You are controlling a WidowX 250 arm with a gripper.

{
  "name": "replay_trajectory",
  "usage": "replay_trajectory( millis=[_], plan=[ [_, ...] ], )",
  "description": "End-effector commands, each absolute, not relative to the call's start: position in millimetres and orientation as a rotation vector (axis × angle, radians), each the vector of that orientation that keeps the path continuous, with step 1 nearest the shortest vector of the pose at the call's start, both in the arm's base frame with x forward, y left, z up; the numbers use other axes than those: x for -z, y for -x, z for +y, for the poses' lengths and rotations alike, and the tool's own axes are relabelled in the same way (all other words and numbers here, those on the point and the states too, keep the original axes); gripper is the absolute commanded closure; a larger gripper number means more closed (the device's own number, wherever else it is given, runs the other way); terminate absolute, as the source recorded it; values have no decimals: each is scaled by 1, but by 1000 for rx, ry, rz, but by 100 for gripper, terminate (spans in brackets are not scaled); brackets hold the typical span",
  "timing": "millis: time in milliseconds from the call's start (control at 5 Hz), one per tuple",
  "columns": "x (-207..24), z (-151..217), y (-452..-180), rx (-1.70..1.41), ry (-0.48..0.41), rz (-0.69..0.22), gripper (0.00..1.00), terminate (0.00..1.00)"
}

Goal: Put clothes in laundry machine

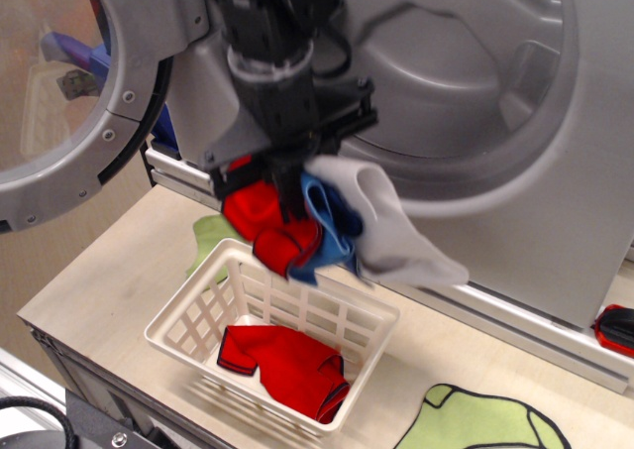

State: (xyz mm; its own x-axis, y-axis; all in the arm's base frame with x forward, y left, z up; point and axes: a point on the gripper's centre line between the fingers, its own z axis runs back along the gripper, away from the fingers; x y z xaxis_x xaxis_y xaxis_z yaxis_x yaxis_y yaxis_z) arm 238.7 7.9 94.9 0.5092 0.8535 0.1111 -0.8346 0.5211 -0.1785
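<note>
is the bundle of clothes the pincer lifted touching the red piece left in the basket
Apart. The only view shows the lifted bundle hanging from the pincer above the basket, with bare lattice showing between it and the red piece on the basket floor.

Six cloth pieces are showing — two red ones, the hanging red cloth (260, 216) and the red cloth in the basket (287, 360), one blue cloth (327, 226), one grey-white cloth (391, 236) and two green cloths. One white basket (188, 310) and one laundry machine (555, 191) are standing there — two green cloths (485, 419) are lying on the table (109, 280).
</note>
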Motion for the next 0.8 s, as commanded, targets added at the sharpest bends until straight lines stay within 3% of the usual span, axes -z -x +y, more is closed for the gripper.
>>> replay_trajectory(
  millis=[0, 600],
  plan=[
    [-132, 11, -287, -837, 142, -446, 100, 0],
    [-124, 20, -338, -745, 114, -613, 100, 0]
  ],
)
